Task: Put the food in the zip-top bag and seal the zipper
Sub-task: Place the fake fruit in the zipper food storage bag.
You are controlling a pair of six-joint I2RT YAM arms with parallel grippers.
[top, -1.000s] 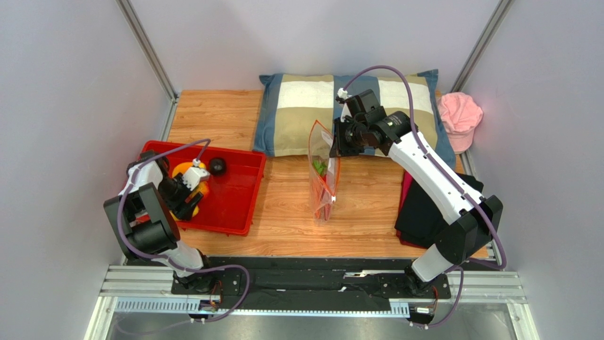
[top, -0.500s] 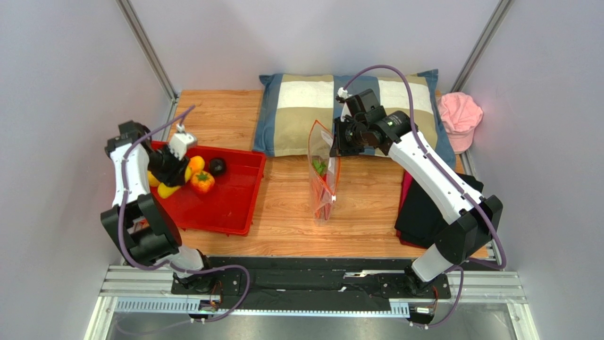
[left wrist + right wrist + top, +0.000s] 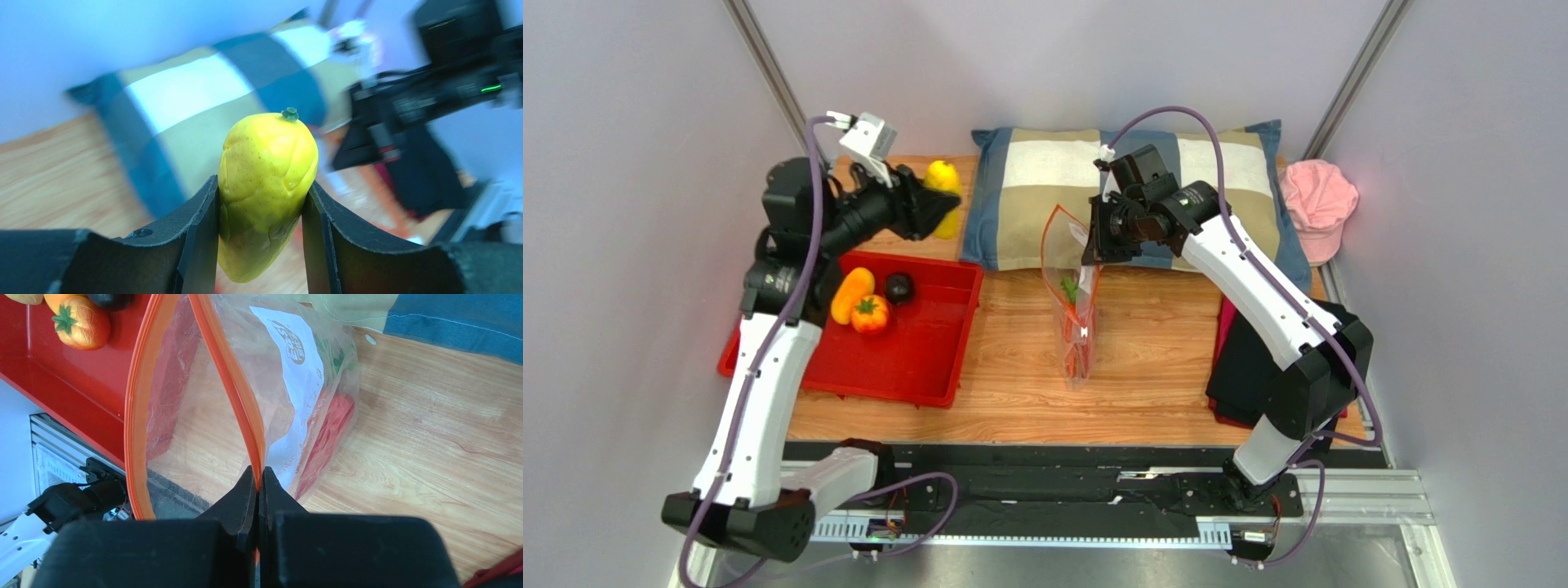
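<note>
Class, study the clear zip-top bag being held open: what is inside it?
Through the zip-top bag, a green leafy piece and a red-orange item show low inside. The white label and crinkles cover their outlines, so their full shapes, and anything else inside, cannot be told.

**A:** Tray (image 3: 928,355) on the left of the tabletop (image 3: 1161,355), toy produce (image 3: 870,314) bunched in its far-left part.

**B:** Left end effector (image 3: 938,202) up over the tray's far edge, a fruit (image 3: 944,178) clamped between its fingers, just left of the pillow (image 3: 1026,208).

**A:** Pillow's at the back, centre. The bag (image 3: 1078,331) stands before it, mouth up, food (image 3: 1071,292) inside.

**B:** Right end effector (image 3: 258,478) pinches the zipper (image 3: 230,373) at the mouth's right side. Cap (image 3: 1318,202) back right, cloth (image 3: 1253,368) in front of it.
</note>
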